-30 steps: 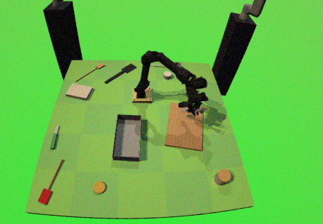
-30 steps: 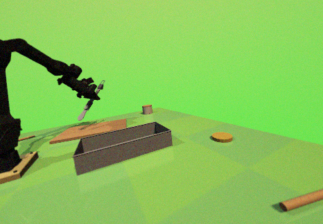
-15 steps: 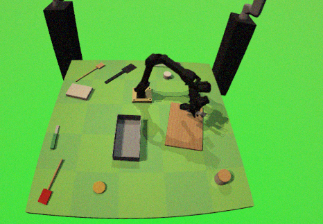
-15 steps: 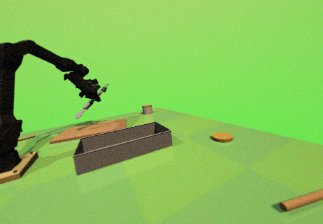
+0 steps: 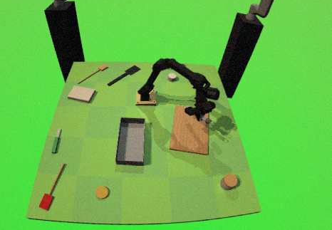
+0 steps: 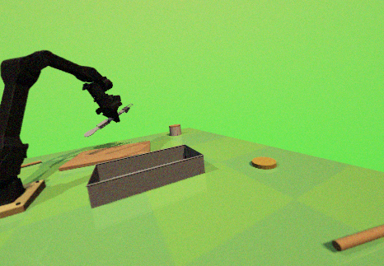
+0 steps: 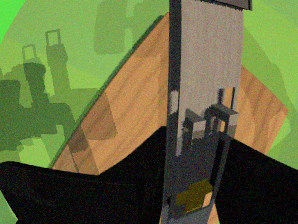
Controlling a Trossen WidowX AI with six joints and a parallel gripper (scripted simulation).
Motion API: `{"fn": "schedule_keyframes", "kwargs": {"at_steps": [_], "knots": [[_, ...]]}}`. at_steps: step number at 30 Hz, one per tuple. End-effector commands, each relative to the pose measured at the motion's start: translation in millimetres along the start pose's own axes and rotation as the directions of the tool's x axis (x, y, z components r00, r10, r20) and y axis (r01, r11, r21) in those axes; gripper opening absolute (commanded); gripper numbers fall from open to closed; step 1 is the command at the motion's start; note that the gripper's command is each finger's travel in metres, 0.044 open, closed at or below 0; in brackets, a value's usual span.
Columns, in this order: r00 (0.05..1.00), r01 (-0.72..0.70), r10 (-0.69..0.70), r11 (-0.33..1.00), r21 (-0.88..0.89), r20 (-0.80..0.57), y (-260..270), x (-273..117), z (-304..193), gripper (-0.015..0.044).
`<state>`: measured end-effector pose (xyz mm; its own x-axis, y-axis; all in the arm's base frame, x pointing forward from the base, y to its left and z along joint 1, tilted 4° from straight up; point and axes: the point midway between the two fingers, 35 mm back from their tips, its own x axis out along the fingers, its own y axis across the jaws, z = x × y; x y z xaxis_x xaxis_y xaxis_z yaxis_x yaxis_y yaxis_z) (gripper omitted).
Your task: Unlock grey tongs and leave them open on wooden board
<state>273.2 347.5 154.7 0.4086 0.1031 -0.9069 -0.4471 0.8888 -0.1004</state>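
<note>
Gripping the grey tongs (image 5: 205,119) (image 6: 98,127) (image 7: 210,50), your claw (image 5: 200,115) (image 6: 114,119) (image 7: 185,135) is holding them aslant above the wooden board (image 5: 189,134) (image 6: 119,152) (image 7: 135,75); pickup is done, unlocking you cannot confirm here, and laying them down open is remaining.

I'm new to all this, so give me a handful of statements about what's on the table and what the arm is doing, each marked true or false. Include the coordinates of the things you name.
1. The claw (image 5: 202,117) (image 6: 115,119) is shut on the grey tongs (image 5: 206,119) (image 6: 96,129) (image 7: 210,55). True.
2. The tongs lie across the roasting tin (image 5: 142,141) (image 6: 146,180). False: they are held in the air, above the wooden board (image 5: 189,134) (image 6: 111,154) (image 7: 132,75).
3. The round yellow disc (image 5: 102,192) (image 6: 264,163) sits inside the tin. False: it lies outside it.
4. The red-ended tool (image 5: 46,201) has a thin handle. True.
5. The board is bright blue. False: it is brown.
</note>
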Motion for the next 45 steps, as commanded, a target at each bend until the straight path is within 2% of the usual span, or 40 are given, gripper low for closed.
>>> {"fn": "schedule_keyframes", "kwargs": {"at_steps": [1,27,45], "knots": [[0.999,-0.006,0.007,1.0,0.018,-0.042,-2,-2,1,-0.015],[0.925,0.008,0.029,0.995,0.095,-0.378,-17,-10,-16,-0.015],[0.92,0.005,0.033,0.995,0.098,-0.39,-16,3,-20,-0.015]]}}
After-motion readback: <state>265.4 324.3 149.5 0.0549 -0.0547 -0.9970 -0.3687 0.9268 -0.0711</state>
